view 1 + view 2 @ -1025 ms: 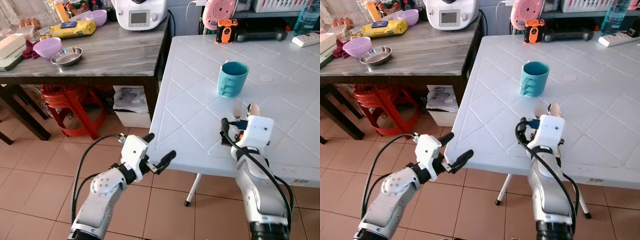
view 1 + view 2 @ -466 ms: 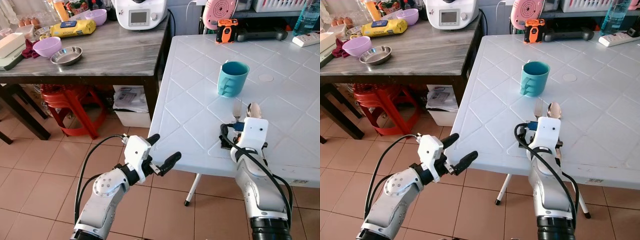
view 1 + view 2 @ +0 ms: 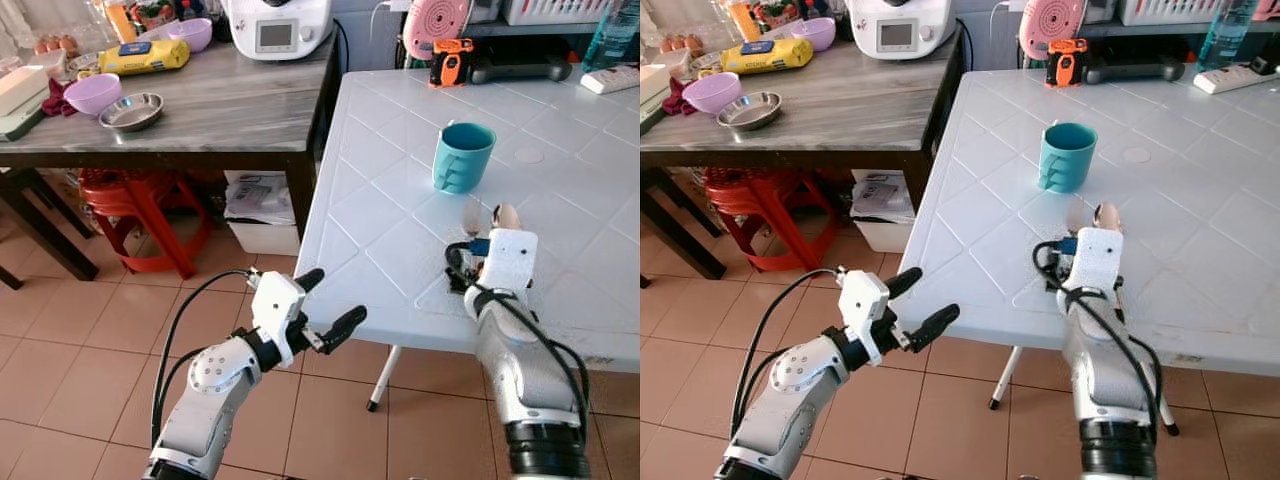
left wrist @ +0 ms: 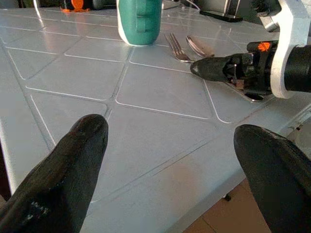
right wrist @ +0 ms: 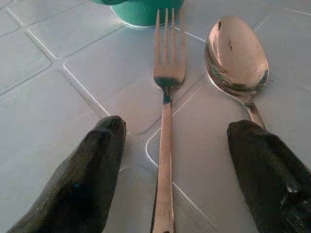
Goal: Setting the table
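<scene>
Left gripper [image 3: 330, 307] low at near edge of white plastic table [image 3: 380, 200], fingers spread wide, empty, out over tiled floor [image 3: 90, 330]. No task item between or under those fingers; cutlery off toward right arm side.

Right gripper [image 5: 170, 160] down over tabletop, fingers parted wide, holding nothing. Fork [image 5: 166, 97] flat on table in gap between the two fingers, tines pointing away from claw. Spoon [image 5: 237, 56] just beside fork, parallel, bowl up, handle running next to one finger. Both loose, not pinched.

Just beyond fork tines: teal mug [image 3: 463, 157], upright, handle toward robot, near cutlery but apart.

Far past mug at table's back edge: orange-and-black tool [image 3: 452, 60], pink round appliance [image 3: 436, 24], power strip [image 3: 612, 80]. Well off to left claw's far side: wooden table [image 3: 190, 100] with purple bowl [image 3: 93, 94], steel bowl [image 3: 132, 110].

Progress, as judged: mug, fork, spoon already laid as one place setting. No plate on white table. Bowls probably left to fetch; otherwise close to done.
</scene>
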Robot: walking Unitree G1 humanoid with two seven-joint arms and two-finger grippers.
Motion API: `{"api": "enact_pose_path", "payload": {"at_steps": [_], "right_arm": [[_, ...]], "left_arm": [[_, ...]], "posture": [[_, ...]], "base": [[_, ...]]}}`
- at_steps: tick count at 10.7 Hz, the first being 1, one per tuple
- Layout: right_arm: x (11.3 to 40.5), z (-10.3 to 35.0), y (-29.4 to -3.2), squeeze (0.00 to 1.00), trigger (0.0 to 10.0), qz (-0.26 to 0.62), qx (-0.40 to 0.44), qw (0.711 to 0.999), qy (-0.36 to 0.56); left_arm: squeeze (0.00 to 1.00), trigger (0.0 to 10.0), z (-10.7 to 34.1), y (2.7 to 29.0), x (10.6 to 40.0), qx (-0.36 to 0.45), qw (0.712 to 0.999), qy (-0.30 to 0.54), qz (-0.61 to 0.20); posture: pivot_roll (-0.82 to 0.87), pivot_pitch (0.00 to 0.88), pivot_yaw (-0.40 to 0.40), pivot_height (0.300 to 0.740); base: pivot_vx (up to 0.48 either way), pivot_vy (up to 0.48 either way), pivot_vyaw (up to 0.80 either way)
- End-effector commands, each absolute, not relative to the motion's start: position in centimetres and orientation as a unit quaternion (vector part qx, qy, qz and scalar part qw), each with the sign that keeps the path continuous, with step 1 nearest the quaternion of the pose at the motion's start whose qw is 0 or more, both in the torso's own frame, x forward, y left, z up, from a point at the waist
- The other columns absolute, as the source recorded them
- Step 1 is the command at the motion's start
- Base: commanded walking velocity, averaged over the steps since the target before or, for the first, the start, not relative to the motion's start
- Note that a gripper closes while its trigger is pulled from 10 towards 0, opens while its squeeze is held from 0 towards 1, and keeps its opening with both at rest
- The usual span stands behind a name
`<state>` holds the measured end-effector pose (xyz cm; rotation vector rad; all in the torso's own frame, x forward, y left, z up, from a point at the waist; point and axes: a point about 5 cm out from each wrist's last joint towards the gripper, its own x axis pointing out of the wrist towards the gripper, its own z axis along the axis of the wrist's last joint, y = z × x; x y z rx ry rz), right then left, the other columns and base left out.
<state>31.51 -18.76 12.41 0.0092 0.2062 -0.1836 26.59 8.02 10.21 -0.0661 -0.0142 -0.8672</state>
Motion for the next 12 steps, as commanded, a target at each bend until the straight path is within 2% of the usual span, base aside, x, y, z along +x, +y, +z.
{"api": "enact_pose_path", "payload": {"at_steps": [1, 9, 11, 12], "right_arm": [[31.7, 11.8, -18.5, 0.0, 0.0, -0.083, 0.01, 0.989, 0.125], [33.2, 12.3, -17.0, 0.0, 0.0, 0.009, 0.005, 0.99, 0.14], [33.5, 12.6, -16.6, 0.0, 8.1, 0.024, -0.006, 0.991, 0.134], [33.4, 12.3, -16.6, 0.0, 10.0, 0.023, -0.008, 0.99, 0.137]], "left_arm": [[0.0, 10.0, 10.1, 8.2, 26.4, -0.031, 0.908, -0.002, -0.417], [0.0, 10.0, 10.3, 8.3, 26.6, -0.047, 0.912, -0.002, -0.407], [0.0, 10.0, 12.0, 9.3, 28.7, -0.09, 0.931, -0.023, -0.353], [0.0, 10.0, 12.2, 9.6, 29.1, -0.073, 0.931, -0.028, -0.356]], "posture": [[-0.15, 0.114, 0.115, 0.74], [-0.15, 0.116, 0.113, 0.74], [-0.15, 0.113, 0.111, 0.74], [-0.14, 0.11, 0.112, 0.74]], "base": [[0.0, 0.0, 0.0], [0.0, 0.0, 0.0], [0.0, 0.0, 0.0], [0.0, 0.0, 0.0]]}}
